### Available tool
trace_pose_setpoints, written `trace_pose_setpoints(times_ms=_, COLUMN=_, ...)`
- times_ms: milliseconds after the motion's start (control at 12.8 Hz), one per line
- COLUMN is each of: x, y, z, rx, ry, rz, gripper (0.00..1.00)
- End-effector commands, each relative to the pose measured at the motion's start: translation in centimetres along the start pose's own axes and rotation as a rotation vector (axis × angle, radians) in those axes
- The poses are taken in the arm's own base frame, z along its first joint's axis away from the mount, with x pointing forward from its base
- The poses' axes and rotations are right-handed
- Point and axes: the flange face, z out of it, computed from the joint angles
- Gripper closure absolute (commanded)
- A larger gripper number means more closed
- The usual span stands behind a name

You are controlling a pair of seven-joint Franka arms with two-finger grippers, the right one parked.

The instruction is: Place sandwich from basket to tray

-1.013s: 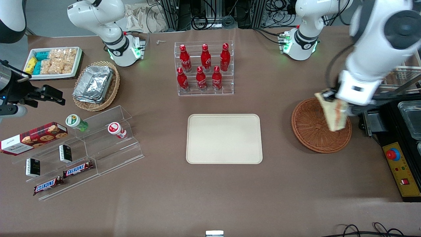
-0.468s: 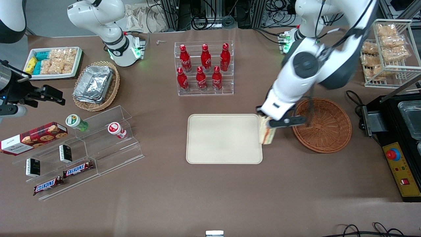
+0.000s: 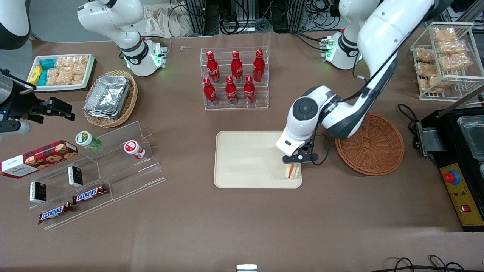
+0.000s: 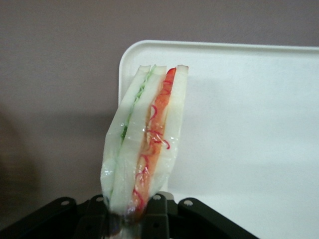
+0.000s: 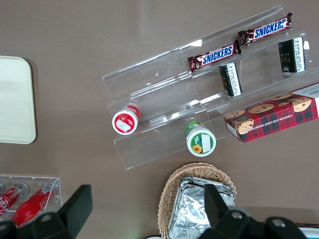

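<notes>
The sandwich (image 3: 292, 171), a wrapped wedge of white bread with red and green filling, hangs over the corner of the beige tray (image 3: 245, 158) nearest the front camera, on the working arm's side. My left gripper (image 3: 295, 161) is shut on its end. In the left wrist view the sandwich (image 4: 147, 139) sticks out from between the black fingers (image 4: 155, 214) over the tray's rounded corner (image 4: 239, 124); I cannot tell if it touches the tray. The reddish-brown basket (image 3: 369, 143) sits empty beside the tray, toward the working arm's end.
A clear rack of red bottles (image 3: 234, 77) stands farther from the front camera than the tray. A clear stepped shelf with snacks (image 3: 90, 170) and a tan basket of foil containers (image 3: 110, 98) lie toward the parked arm's end. Black equipment (image 3: 459, 162) sits at the working arm's end.
My gripper carried the sandwich out of the basket, across the gap and over the tray's near corner, dropping lower as it went. The basket is now empty.
</notes>
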Motion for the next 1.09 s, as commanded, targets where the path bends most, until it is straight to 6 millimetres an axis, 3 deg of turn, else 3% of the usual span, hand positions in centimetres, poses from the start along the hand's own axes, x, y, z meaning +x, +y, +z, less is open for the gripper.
trace_pose_setpoints(times_ms=0, x=0.3, y=1.0, z=1.3, rx=0.014, ry=0.035, rz=-0.03, gripper=1.0)
trace_pose_setpoints(times_ms=78, x=0.5, y=1.2, z=1.9, rx=0.015, ry=0.036, rz=-0.042, gripper=0.94)
trace_pose_setpoints(times_ms=156, x=0.7, y=1.2, z=2.3, rx=0.017, ry=0.04, rz=-0.061, gripper=0.35)
trace_pose_setpoints(times_ms=234, x=0.6, y=1.4, z=2.3, rx=0.024, ry=0.054, rz=-0.055, gripper=0.0)
trace_pose_setpoints(times_ms=545, x=2.4, y=1.8, z=-0.6, rx=-0.014, ry=0.093, rz=-0.124, gripper=0.0)
trace_pose_setpoints(times_ms=779, x=2.1, y=-0.5, z=-5.4, rx=0.173, ry=0.098, rz=-0.166, gripper=0.0)
trace_pose_setpoints(times_ms=857, x=2.4, y=-0.3, z=-8.5, rx=0.169, ry=0.076, rz=-0.202, gripper=0.0)
trace_pose_setpoints(times_ms=1013, x=4.5, y=-2.2, z=-15.9, rx=0.106, ry=-0.001, rz=-0.213, gripper=0.0)
